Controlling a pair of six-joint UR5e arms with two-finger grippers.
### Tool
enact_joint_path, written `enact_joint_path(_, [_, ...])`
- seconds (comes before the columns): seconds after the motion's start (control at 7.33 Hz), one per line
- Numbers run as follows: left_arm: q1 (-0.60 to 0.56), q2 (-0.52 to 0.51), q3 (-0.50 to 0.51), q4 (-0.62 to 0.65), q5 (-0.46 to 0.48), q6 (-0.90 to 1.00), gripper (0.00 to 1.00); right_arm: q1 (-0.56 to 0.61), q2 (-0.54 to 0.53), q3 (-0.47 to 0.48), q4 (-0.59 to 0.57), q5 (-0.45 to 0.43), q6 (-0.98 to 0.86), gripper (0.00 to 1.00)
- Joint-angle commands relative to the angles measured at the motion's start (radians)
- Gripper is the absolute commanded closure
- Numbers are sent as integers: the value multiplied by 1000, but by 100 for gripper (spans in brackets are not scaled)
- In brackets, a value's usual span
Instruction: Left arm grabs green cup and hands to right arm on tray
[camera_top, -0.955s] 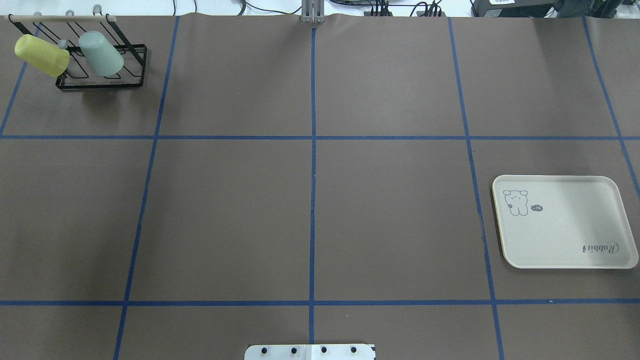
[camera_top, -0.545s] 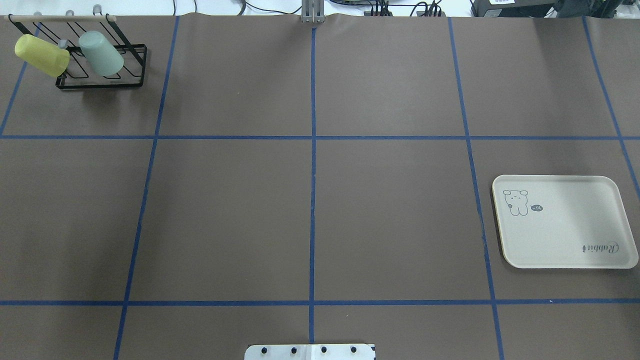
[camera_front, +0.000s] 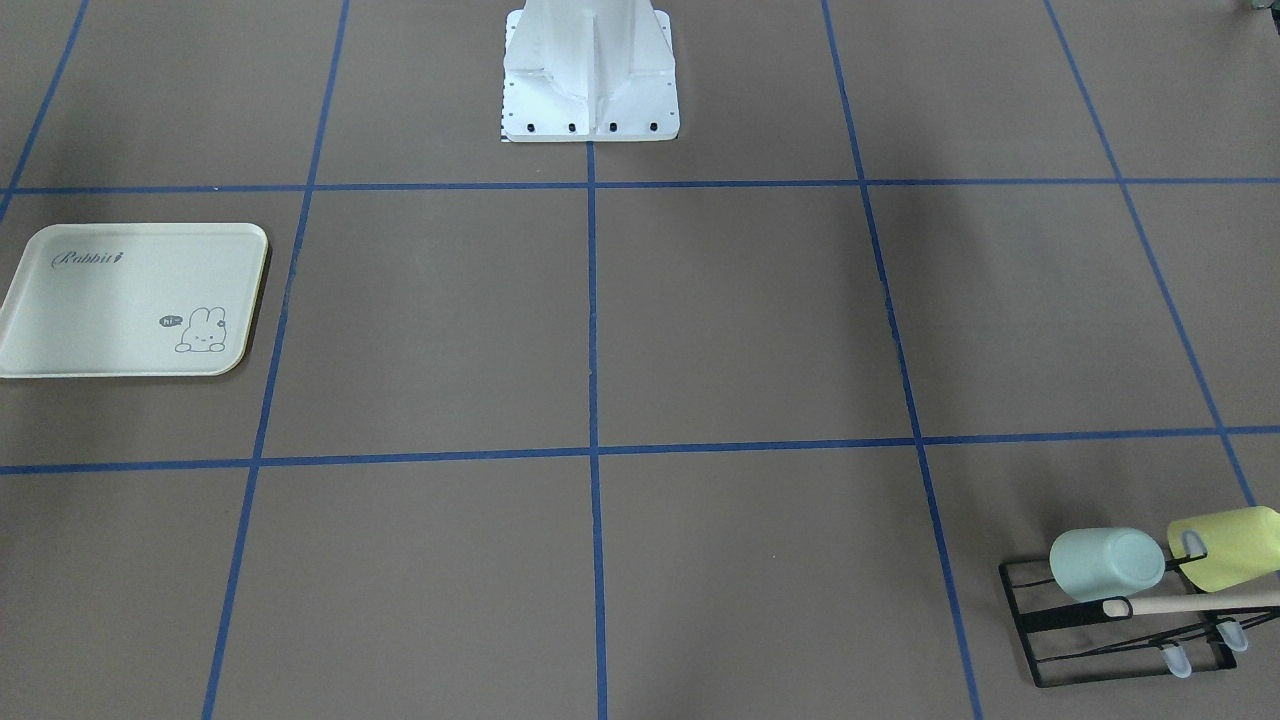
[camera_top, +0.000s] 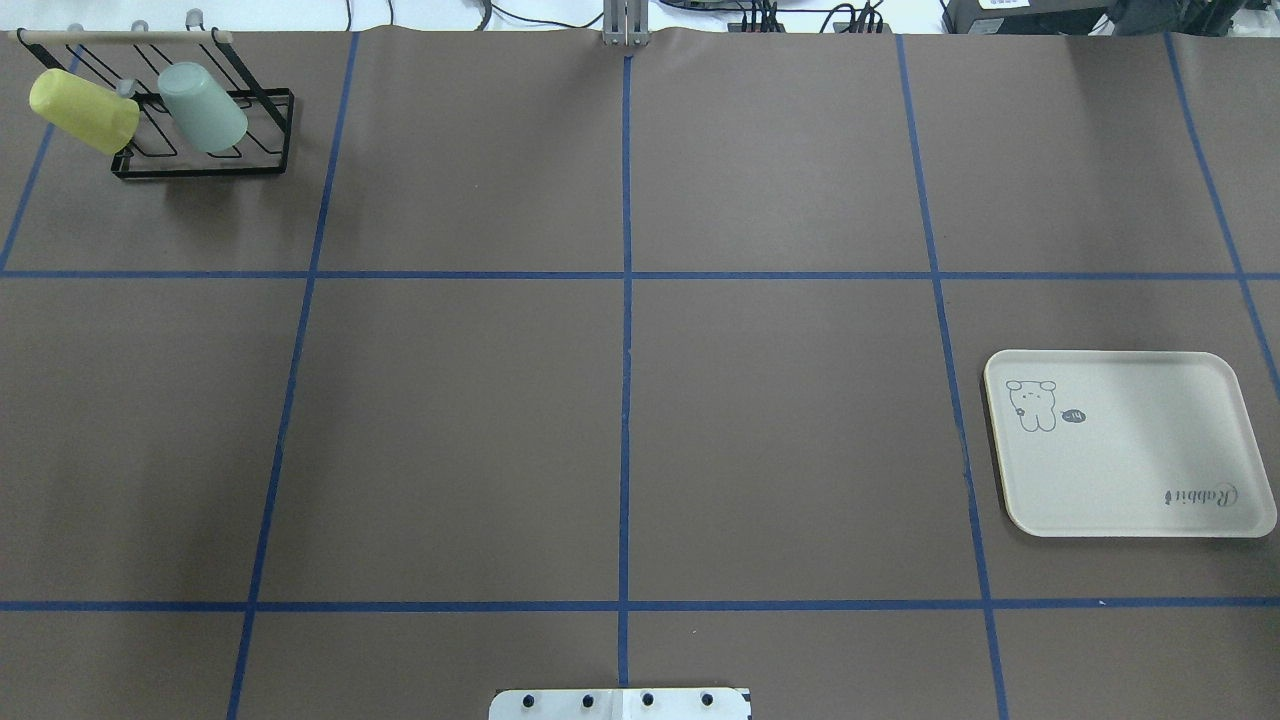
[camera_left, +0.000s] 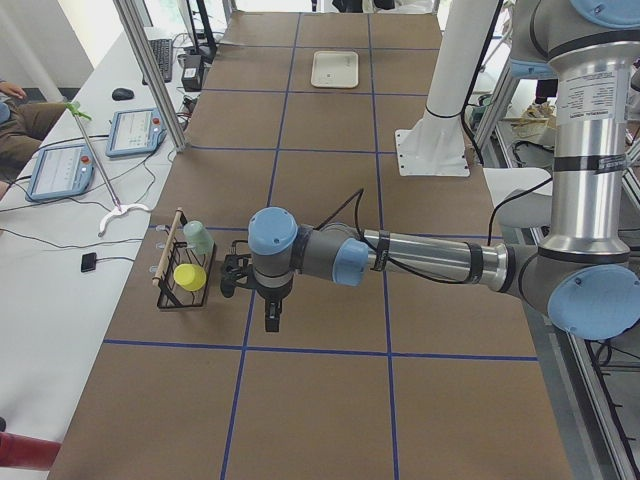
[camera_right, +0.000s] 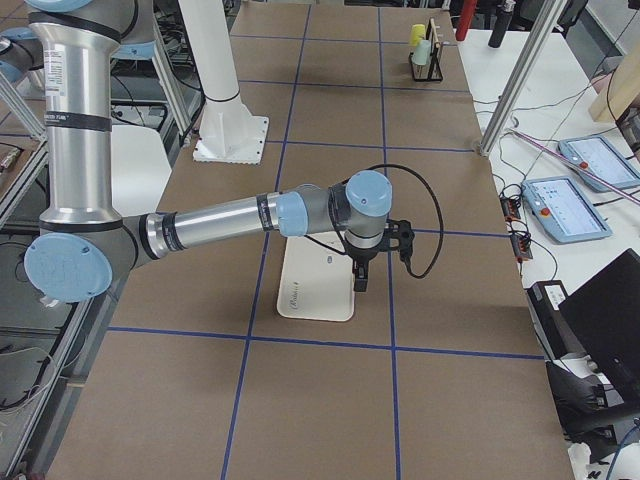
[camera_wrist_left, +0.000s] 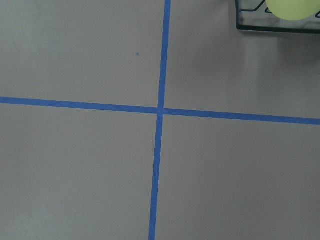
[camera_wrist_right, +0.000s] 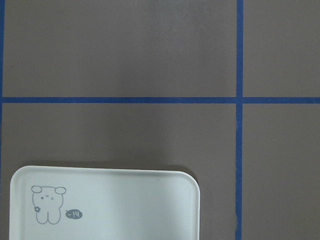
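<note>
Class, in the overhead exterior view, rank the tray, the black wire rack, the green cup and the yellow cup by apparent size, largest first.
1. tray
2. black wire rack
3. green cup and yellow cup: these look about alike, so they are left unranked.

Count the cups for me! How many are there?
2. The green cup hangs tilted on the black rack, far left in the overhead view; the yellow cup hangs beside it, further left. No others show.

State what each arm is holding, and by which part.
Nothing. The green cup sits on the rack beside the yellow cup; the tray lies on the table.
</note>
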Motion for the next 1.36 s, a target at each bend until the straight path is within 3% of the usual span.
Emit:
enact_joint_path(0.0, [38, 3, -5, -67, -20, -44, 0, 1, -16, 7, 0, 18, -7, 0])
enact_joint_path(0.14, [108, -33, -5, -71, -21, -161, 0, 0, -15, -5, -2, 20, 0, 0])
enact_joint_path(0.27, [173, -135, 13, -78, -15, -200, 1, 1, -15, -2, 0, 23, 0, 0])
enact_joint_path(0.55, [187, -275, 30, -11, -13, -242, 1, 0, -4, -10, 0, 20, -1, 0])
enact_joint_path(0.82, [242, -374, 70, 4, 77, -247, 0, 0, -16, -20, 38, 23, -1, 0])
enact_joint_path(1.23, [262, -475, 212, -5, 84, -251, 2, -2, -35, -22, 83, 26, 2, 0])
